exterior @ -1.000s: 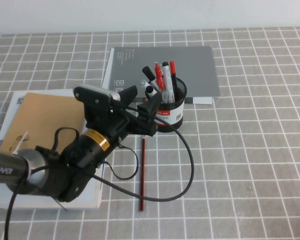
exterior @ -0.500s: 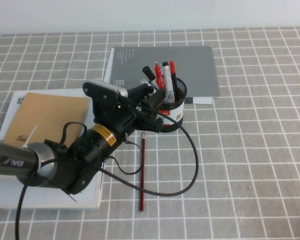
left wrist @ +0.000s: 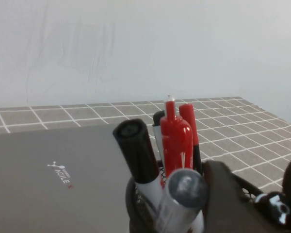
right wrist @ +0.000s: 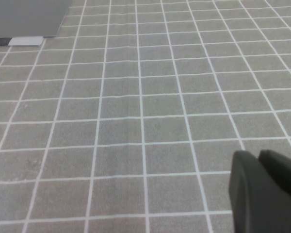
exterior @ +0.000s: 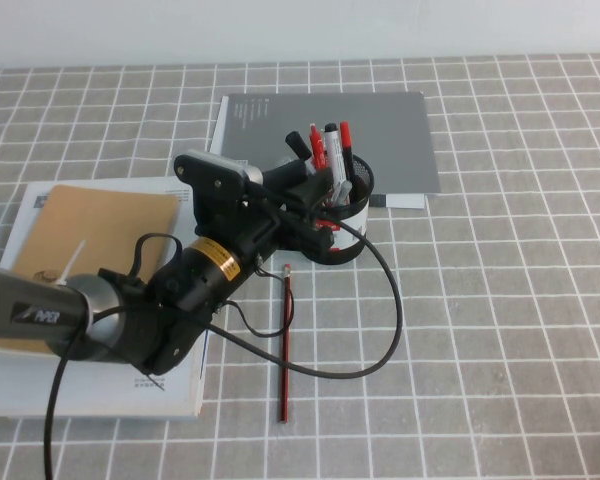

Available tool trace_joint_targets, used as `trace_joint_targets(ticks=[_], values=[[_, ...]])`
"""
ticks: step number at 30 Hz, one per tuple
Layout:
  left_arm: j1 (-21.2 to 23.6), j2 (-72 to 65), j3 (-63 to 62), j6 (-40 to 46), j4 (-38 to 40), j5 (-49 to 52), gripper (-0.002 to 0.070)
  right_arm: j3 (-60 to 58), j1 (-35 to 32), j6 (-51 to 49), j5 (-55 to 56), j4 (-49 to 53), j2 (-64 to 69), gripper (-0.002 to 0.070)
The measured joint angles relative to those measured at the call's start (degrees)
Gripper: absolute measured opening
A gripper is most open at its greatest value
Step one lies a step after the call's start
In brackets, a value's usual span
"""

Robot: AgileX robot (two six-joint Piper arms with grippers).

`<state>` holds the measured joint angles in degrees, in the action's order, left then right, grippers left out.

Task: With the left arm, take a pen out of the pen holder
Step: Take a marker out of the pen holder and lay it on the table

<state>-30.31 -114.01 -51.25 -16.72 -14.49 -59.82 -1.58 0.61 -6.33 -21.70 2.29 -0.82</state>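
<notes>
Left gripper (exterior: 310, 205) has pushed in among pens (exterior: 330, 150) at holder (exterior: 353, 233); grip unclear. Right gripper (right wrist: 264, 194) over table (right wrist: 136, 121), state unclear.

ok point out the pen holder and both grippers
pen holder (exterior: 356, 232): high view, front mesh wall
left gripper (exterior: 318, 210): high view, its tip, at the pen holder
right gripper (right wrist: 263, 191): right wrist view, its dark tip, over the table (right wrist: 136, 121)

pens (exterior: 327, 152) in holder (exterior: 358, 232), pencil (exterior: 285, 340) before it
</notes>
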Motion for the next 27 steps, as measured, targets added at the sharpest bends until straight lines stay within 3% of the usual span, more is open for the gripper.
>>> trace_joint_targets(ticks=[4, 7, 23, 27], values=[[0.00, 0.00, 0.00, 0.00, 0.00, 0.23, 0.0139, 0.00, 0.00, 0.00, 0.00, 0.00, 0.00, -0.0013], [0.12, 0.00, 0.00, 0.19, 0.65, 0.47, 0.0105, 0.00, 0.00, 0.00, 0.00, 0.00, 0.00, -0.0013], [0.12, 9.40, 0.00, 0.85, -1.55, 0.90, 0.0104, 0.00, 0.00, 0.00, 0.00, 0.00, 0.00, -0.0013], [0.12, 14.94, 0.00, 2.03, -5.28, 5.74, 0.0104, 0.00, 0.00, 0.00, 0.00, 0.00, 0.00, -0.0013]])
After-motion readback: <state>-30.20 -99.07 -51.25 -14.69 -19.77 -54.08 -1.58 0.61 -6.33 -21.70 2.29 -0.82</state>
